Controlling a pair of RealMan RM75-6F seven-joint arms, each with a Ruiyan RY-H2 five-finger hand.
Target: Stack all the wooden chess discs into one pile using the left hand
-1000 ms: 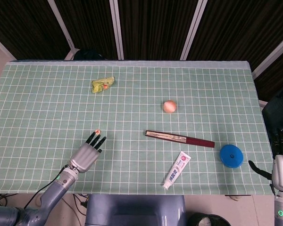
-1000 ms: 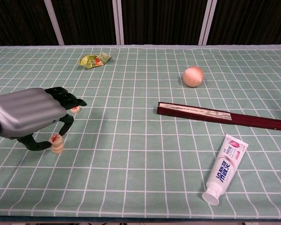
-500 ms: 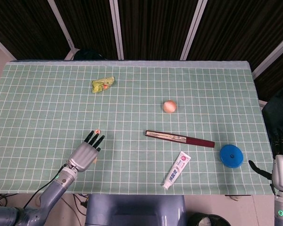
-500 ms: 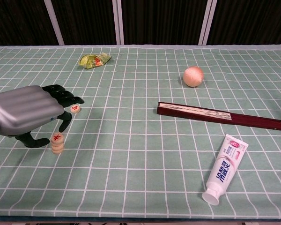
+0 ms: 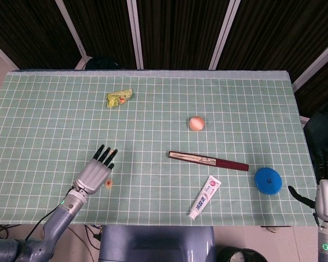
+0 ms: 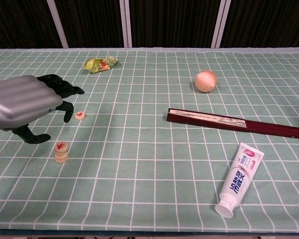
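- Wooden chess discs: your small pile (image 6: 61,152) stands on the green checked tablecloth (image 6: 149,164) near its front left, and the hand no longer touches it; half a second ago the thumb sat just beside it.
- One loose disc (image 6: 80,115) lies flat beyond the pile, apart from it, in the same square as before.
- Your left hand (image 6: 27,102) has lifted up and away to the left since the last frame. It now hovers above the cloth, fingers spread and slightly curled, holding nothing. The dark fingertips (image 6: 67,91) hang just left of the loose disc without touching it.
- From the head view, that hand (image 5: 97,171) partly covers the loose disc; the pile (image 5: 108,184) shows at its right edge.
- Your right hand (image 5: 326,191) waits off the table's right edge, fingers apart and empty, unmoved.
- Nothing else has shifted: the yellow-green wrapper (image 6: 100,63) at the back, the peach-coloured ball (image 6: 206,80), the closed dark red fan (image 6: 234,123), the toothpaste tube (image 6: 237,179) and the blue disc (image 5: 268,180).
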